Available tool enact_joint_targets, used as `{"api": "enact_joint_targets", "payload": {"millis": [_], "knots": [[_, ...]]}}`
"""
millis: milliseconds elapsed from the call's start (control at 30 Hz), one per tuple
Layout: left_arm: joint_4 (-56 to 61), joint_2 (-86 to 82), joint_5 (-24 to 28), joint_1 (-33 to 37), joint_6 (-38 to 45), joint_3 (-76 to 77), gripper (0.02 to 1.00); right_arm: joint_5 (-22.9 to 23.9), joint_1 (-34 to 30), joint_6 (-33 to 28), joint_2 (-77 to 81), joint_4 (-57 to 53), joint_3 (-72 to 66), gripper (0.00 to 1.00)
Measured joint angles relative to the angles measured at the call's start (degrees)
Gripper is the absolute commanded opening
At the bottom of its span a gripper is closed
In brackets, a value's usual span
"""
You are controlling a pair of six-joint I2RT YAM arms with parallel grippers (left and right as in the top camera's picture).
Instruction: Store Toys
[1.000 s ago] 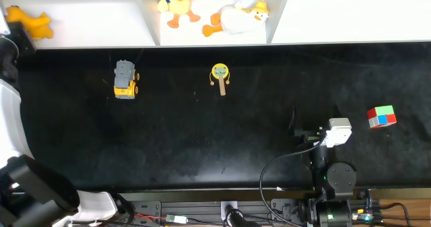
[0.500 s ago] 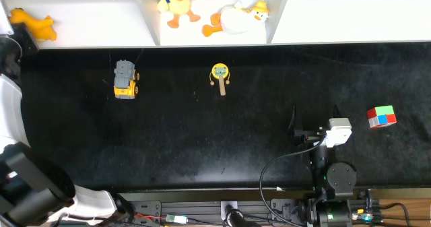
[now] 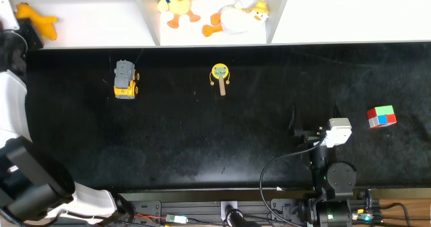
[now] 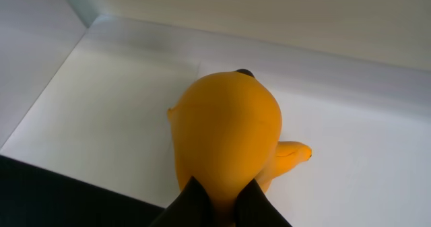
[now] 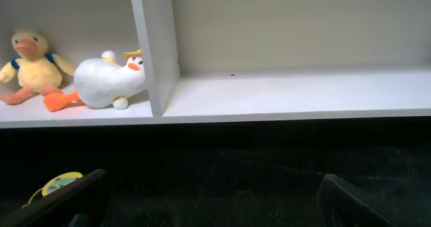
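- Since a second ago the orange plush toy (image 3: 36, 18) has shifted a little to the right and farther into the left compartment of the white shelf (image 3: 337, 18), carried by the left arm; everything else lies as it did.
- From the left wrist view, the orange plush toy (image 4: 229, 136) rests on the white floor of that compartment, near its left wall and short of the back wall.
- Left gripper (image 4: 217, 195) is at the near end of the toy, its jaws closed on the orange plush between them.
- Right gripper (image 5: 212, 210) hangs over the near right part of the black table (image 3: 222, 146), facing the shelf; its jaws stand wide apart and hold nothing.
- In the middle compartment a yellow duck plush (image 3: 178, 3) sits at the left, and a white duck plush (image 3: 236, 18) lies on its side just beside it to the right.
- On the table, a grey and yellow toy truck (image 3: 125, 79) stands on the far left, apart from the shelf edge.
- A round yellow paddle toy (image 3: 220, 75) lies near the middle, on the far side of the table.
- A multicoloured cube (image 3: 382, 116) sits on the right side, well apart from the other toys.
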Motion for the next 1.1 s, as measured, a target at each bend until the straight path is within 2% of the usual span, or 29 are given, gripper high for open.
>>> {"api": "enact_joint_targets", "payload": {"millis": [133,233,267,333,467,500,1100], "knots": [[0.9,0.6,-0.2,-0.4,0.0,0.0,0.126,0.0,0.0,0.0,0.0,0.0,0.0,0.996],[1.1,0.9,-0.2,-0.5,0.0,0.2,0.176,0.0,0.0,0.0,0.0,0.0,0.0,0.993],[1.2,0.9,-0.2,-0.5,-0.2,0.2,0.266,0.0,0.0,0.0,0.0,0.0,0.0,0.996],[1.4,0.9,-0.3,-0.6,-0.6,0.2,0.369,0.0,0.0,0.0,0.0,0.0,0.0,0.993],[1.9,1.0,-0.3,-0.9,-0.7,0.2,0.895,0.0,0.0,0.0,0.0,0.0,0.0,0.993],[2.1,1.0,-0.3,-0.9,-0.8,0.2,0.991,0.0,0.0,0.0,0.0,0.0,0.0,0.993],[2.5,1.3,-0.4,-0.9,-1.0,0.2,0.998,0.0,0.0,0.0,0.0,0.0,0.0,0.996]]}}
